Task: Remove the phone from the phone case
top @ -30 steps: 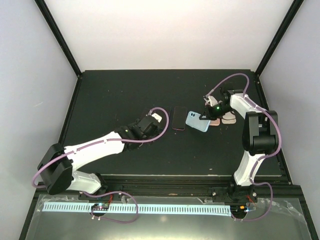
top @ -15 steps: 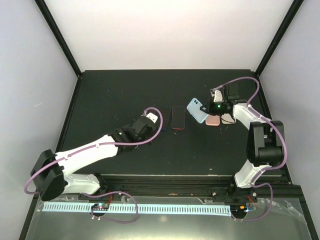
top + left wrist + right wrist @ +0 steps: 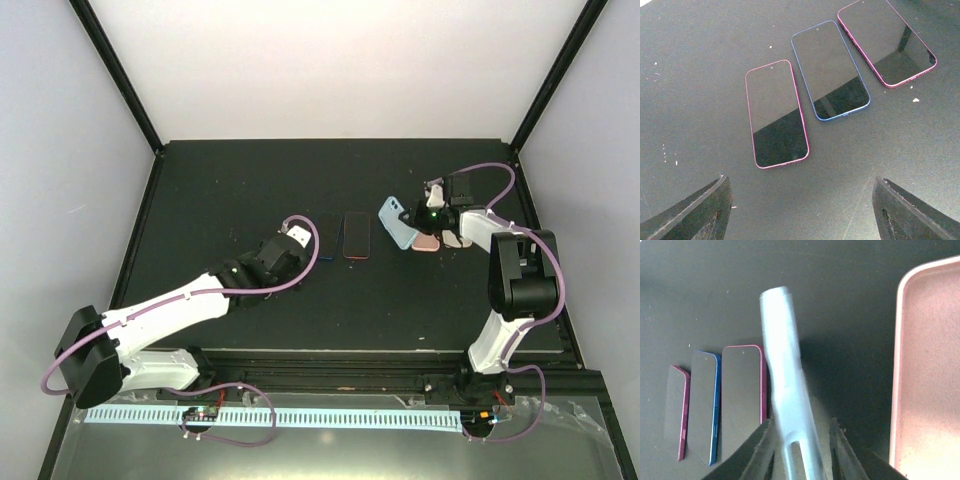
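Note:
Three bare phones lie side by side, screens up: magenta-edged (image 3: 776,114), blue-edged (image 3: 830,70), pink-edged (image 3: 886,42). My left gripper (image 3: 800,212) hovers open and empty just short of them; it shows in the top view (image 3: 303,240) left of the pink-edged phone (image 3: 356,235). My right gripper (image 3: 800,450) is shut on a light blue phone case (image 3: 787,385) and holds it on edge above the table (image 3: 397,222). Its camera cutout looks see-through; I cannot tell if a phone is inside. The phones show at the left of the right wrist view (image 3: 742,395).
Two pink cases (image 3: 428,243) (image 3: 458,240) lie on the black table by the right gripper (image 3: 420,222); one fills the right side of the right wrist view (image 3: 930,365). Black frame posts stand at the table's back corners.
My right gripper carried the light blue case toward the back and turned it up on edge. My left gripper drew back a little to the left, away from the phones.

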Controlling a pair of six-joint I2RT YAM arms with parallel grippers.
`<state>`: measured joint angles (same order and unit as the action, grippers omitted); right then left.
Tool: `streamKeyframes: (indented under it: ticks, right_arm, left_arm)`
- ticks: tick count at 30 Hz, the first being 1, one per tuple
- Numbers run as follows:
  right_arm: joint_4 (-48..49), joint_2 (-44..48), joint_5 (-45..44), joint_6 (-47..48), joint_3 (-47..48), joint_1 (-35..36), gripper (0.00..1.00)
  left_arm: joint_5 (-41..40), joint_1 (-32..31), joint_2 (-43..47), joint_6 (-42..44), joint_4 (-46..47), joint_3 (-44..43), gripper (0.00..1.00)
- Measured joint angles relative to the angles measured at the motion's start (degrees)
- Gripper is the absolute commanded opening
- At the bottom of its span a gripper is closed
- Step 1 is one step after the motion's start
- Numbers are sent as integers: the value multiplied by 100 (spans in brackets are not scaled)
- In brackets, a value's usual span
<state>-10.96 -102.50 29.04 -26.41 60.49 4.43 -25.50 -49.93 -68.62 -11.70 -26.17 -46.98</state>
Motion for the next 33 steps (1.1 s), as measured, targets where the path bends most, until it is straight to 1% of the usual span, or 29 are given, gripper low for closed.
streamKeyframes:
  ticks: [6, 12, 13, 14, 17, 21, 23, 25, 27, 30, 33]
  right_arm:
    - [-245, 0, 66, 140, 2, 4, 46]
    - [-730, 2, 109, 468, 2, 4, 48]
    - [-846, 2, 105, 544, 13, 4, 47]
    - [-970, 2, 92, 625, 28, 4, 44]
    - [-1401, 2, 57, 914, 146, 4, 31]
    - [-1902, 2, 160, 1259, 376, 4, 25]
    - [-1985, 2, 361, 1316, 387, 4, 22]
    - [-1991, 2, 625, 1266, 345, 4, 21]
    - [-1950, -4, 844, 1163, 299, 4, 23]
    - [-1919, -98, 1021, 1069, 297, 4, 33]
    - [-1991, -264, 938, 1126, 330, 4, 42]
  left_arm:
    - [2, 0, -2, 0, 11, 0, 79]
    - [7, 0, -79, 0, 15, 0, 79]
    - [7, 0, -90, 0, 15, 0, 79]
    - [7, 0, -90, 0, 13, 0, 79]
    - [7, 0, -90, 0, 15, 0, 79]
    - [9, 0, -87, 2, 31, 0, 79]
    - [17, 0, -87, 2, 57, 0, 79]
    - [31, 0, -90, 0, 74, 0, 79]
    - [35, 0, -90, 0, 81, 0, 79]
    - [42, 0, -87, -7, 85, 0, 79]
    - [48, -2, -87, -13, 85, 0, 80]
